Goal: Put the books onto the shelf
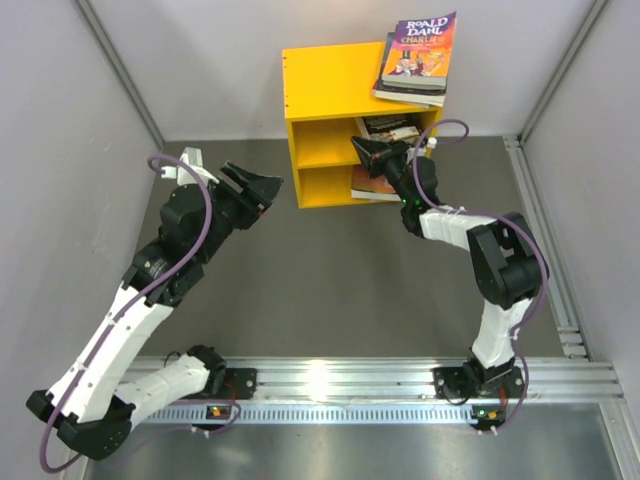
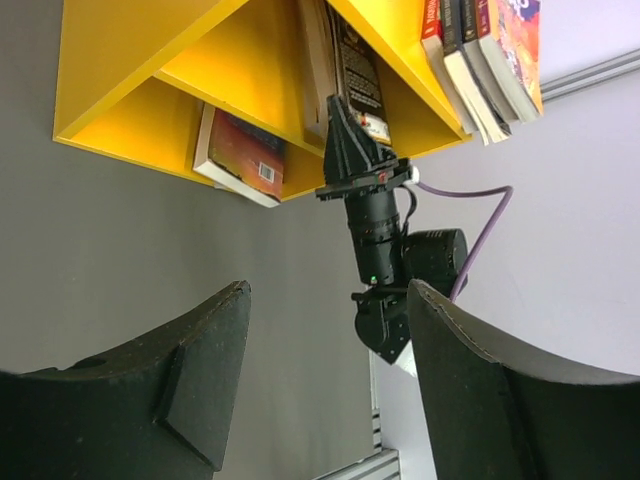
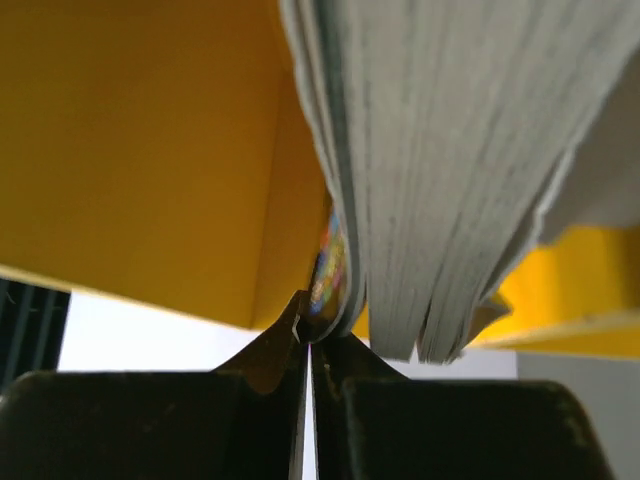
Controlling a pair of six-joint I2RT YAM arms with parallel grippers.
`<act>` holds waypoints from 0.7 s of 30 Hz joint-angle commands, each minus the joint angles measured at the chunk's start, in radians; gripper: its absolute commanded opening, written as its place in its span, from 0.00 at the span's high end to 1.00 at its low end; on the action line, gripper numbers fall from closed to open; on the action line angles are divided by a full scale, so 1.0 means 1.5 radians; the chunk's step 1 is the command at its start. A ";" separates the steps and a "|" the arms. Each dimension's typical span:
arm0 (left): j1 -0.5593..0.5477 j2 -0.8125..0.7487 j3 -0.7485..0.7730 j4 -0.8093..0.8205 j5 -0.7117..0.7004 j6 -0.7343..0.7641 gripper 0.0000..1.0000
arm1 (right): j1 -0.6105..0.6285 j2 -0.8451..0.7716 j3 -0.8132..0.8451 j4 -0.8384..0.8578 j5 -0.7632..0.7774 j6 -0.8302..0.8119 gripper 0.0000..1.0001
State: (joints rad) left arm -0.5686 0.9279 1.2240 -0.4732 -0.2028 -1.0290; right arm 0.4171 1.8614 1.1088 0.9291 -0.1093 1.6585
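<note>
The yellow shelf point(image 1: 325, 75) stands at the back of the table, its two compartments facing me. A stack of books point(image 1: 420, 55) lies on its top, the Roald Dahl uppermost. More books point(image 1: 395, 127) lean in the upper compartment's right side, and one book point(image 1: 368, 185) lies in the lower. My right gripper point(image 1: 368, 150) is shut, its tips point(image 3: 308, 335) pressed against the cover edge of a book point(image 3: 450, 180) in the upper compartment, nothing between the jaws. My left gripper point(image 1: 268, 192) hangs open and empty left of the shelf, its fingers point(image 2: 200, 370) wide apart.
Grey walls close in the table on the left, right and back. A metal rail point(image 1: 400, 385) runs along the near edge by the arm bases. The right arm's purple cable point(image 1: 455, 130) loops beside the shelf's right side.
</note>
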 commanded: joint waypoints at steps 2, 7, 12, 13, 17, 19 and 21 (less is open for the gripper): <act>0.005 0.014 0.020 0.014 0.003 0.014 0.31 | 0.006 0.037 0.079 0.043 0.053 0.022 1.00; 0.005 0.022 0.021 0.015 0.010 0.016 0.31 | 0.008 0.054 0.113 0.058 0.070 0.022 1.00; 0.006 0.012 0.022 0.008 -0.002 0.031 0.30 | 0.005 0.002 0.043 0.115 0.031 -0.004 1.00; 0.007 0.012 0.023 0.005 -0.004 0.035 0.29 | 0.005 -0.022 0.028 0.124 0.018 -0.007 1.00; 0.009 0.013 0.035 -0.013 -0.010 0.058 0.26 | 0.009 -0.112 -0.056 0.126 -0.053 -0.043 0.99; 0.010 0.014 0.037 -0.020 -0.004 0.068 0.24 | 0.014 -0.180 -0.110 0.094 -0.089 -0.081 0.87; 0.011 0.012 0.033 -0.021 0.001 0.088 0.19 | 0.016 -0.225 -0.155 0.043 -0.121 -0.113 0.59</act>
State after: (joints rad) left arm -0.5602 0.9623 1.2381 -0.4995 -0.2020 -0.9581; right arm 0.4213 1.6730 0.9291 0.9894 -0.1822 1.5978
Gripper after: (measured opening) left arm 0.793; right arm 0.328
